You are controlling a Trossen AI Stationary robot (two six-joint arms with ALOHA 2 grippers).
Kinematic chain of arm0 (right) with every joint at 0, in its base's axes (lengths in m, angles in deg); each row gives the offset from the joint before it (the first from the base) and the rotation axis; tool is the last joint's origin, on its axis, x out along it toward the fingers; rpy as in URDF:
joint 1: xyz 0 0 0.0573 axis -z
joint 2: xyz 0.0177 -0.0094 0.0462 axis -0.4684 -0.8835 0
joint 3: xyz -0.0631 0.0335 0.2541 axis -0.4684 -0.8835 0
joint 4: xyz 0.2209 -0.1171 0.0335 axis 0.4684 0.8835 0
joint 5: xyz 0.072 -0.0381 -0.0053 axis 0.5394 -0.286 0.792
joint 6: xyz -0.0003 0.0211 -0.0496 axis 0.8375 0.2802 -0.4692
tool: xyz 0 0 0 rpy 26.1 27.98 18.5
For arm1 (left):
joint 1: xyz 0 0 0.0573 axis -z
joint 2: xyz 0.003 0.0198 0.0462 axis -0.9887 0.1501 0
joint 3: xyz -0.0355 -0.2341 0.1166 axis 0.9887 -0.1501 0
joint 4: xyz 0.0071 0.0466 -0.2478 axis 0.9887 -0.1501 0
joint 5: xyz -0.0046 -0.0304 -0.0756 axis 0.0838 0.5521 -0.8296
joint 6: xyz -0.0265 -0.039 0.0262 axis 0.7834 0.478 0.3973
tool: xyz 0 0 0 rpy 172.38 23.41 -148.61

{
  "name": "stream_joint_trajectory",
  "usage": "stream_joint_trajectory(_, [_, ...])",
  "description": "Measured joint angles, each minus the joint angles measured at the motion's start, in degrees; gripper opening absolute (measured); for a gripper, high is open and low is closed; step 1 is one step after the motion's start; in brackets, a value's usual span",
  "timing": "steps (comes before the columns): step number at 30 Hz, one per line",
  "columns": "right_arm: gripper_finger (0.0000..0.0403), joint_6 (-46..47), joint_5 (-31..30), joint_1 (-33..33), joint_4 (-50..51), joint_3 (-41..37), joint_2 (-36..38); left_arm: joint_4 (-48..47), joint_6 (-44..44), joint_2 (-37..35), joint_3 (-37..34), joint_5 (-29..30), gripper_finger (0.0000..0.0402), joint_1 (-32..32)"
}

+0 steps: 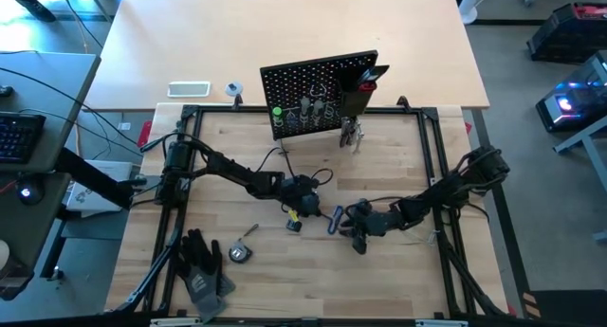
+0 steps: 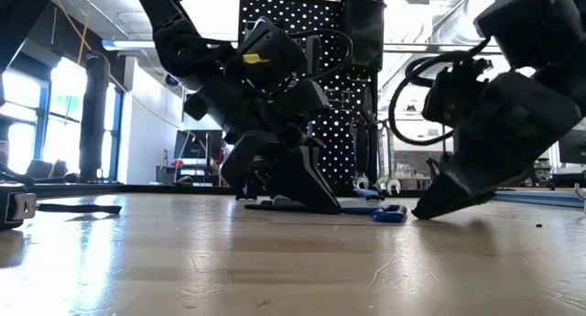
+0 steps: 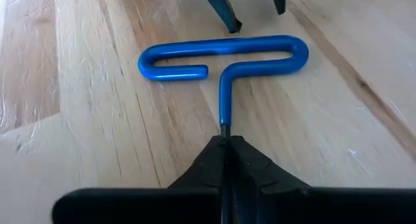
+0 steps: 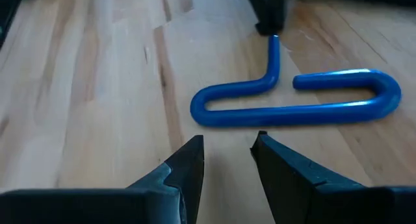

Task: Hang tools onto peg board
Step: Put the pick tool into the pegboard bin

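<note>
The left gripper (image 3: 224, 146) is clenched on the metal shaft of the blue-handled hex key (image 3: 224, 55), seemingly flat on the counter (image 3: 97, 120); the right gripper (image 4: 227, 152) waits released just beside it.

Bright daylight, backlit arms (low view)
</note>
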Motion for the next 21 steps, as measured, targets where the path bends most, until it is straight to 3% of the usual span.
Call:
stream_joint_trajectory(9, [0.0137, 14.45, 0.15, 0.06, 0.54, -0.16, 0.08, 1.64, 2.40, 0.17, -0.09, -1.16, 0.0001, 0.04])
stream_joint_trajectory(21, [0.0138, 23.06, 2.35, 2.97, -0.88, -0.15, 0.10, 7.24, 5.13, 0.42, -0.20, -0.60, 0.0000, 1.38])
